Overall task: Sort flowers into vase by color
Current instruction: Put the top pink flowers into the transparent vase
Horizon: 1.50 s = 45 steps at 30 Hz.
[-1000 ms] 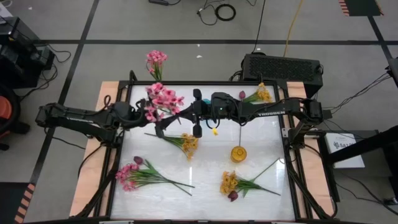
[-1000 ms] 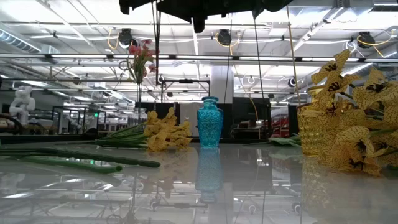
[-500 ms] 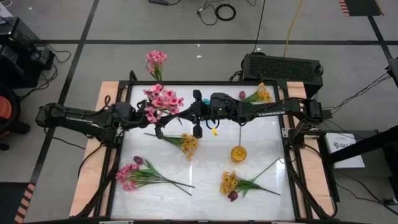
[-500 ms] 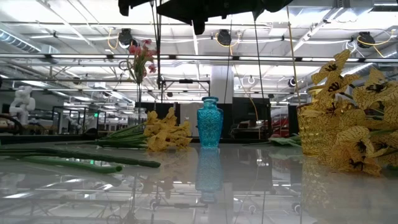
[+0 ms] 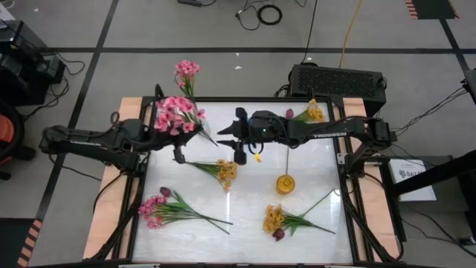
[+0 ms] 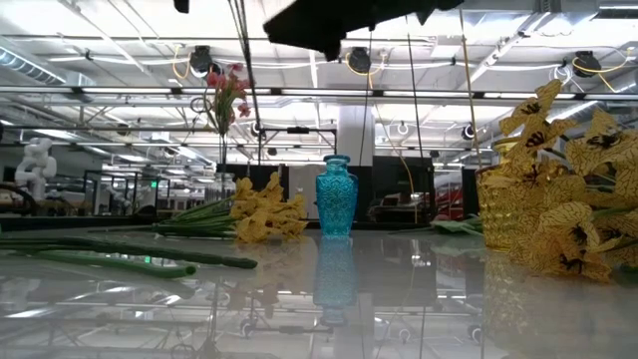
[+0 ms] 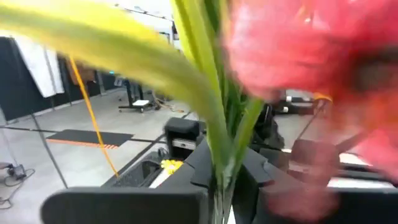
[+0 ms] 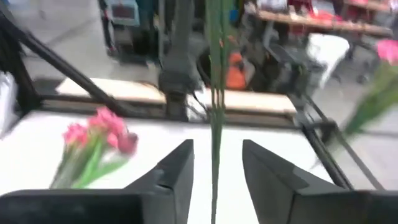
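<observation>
The pink spray (image 5: 175, 114) is up off the worktop (image 5: 245, 216) at its far left, blooms toward the left edge, stem running right toward the centre. The left tool (image 5: 178, 149) is pinching its green stems (image 7: 221, 134), as the left wrist view shows. The right tool (image 5: 236, 141) sits just right of it near the far middle, fingers (image 8: 177, 171) spread with the thin stem passing between them, clear of both. On the worktop lie other flowers: a yellow spray (image 5: 219, 171) near the centre, a pink spray with a dark bloom (image 5: 160, 208) near left, a yellow spray (image 5: 279, 219) near right, and a yellow one (image 5: 311, 113) far right. A yellow vase (image 5: 285, 184) stands right of centre. In the low view a blue vase (image 6: 336, 196) stands far back. A pink bunch (image 5: 186, 73) rises beyond the far edge
</observation>
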Motion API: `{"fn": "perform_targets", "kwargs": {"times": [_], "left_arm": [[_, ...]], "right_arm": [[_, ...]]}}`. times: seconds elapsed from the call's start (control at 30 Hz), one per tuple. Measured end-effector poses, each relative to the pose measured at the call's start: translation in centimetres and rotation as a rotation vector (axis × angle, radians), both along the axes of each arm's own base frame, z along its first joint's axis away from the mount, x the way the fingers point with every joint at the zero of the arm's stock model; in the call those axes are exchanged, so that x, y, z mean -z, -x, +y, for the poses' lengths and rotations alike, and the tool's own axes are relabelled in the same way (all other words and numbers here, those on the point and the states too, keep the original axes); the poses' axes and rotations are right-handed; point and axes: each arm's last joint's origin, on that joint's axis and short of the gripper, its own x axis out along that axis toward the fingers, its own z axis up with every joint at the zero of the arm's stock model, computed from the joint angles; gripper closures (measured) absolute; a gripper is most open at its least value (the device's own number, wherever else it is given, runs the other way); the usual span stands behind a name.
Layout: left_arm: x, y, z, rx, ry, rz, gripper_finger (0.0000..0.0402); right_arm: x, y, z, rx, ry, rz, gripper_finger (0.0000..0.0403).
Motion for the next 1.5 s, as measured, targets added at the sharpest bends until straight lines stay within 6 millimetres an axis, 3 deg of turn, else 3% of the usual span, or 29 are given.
{"fn": "perform_targets", "kwargs": {"times": [0.33, 0.7, 1.0, 1.23, 1.5], "left_arm": [[-0.4, 2.1, 0.6, -0.137, -0.050, 0.026, 0.0390], [-0.8, 2.3, 3.8, -0.374, -0.020, 0.023, 0.0387], [0.6, 0.6, 6.4, -0.359, 0.120, 0.057, 0.0386], [-1.5, -1.3, 7.0, -0.387, 0.125, 0.149, 0.0386], [-3.5, -2.9, 7.6, -0.415, 0.141, 0.279, 0.0386]], "right_arm": [[-2.4, 3.8, 0.1, 0.109, 0.007, 0.136, 0.0234], [-1.1, 5.0, 1.6, 0.091, -0.057, 0.322, 0.0239], [-2.4, 6.1, 1.7, 0.080, -0.031, 0.295, 0.0239], [-5.0, 8.7, 1.8, 0.078, -0.029, 0.234, 0.0239], [-5.7, 10.7, 2.7, 0.060, -0.035, 0.283, 0.0239]]}}
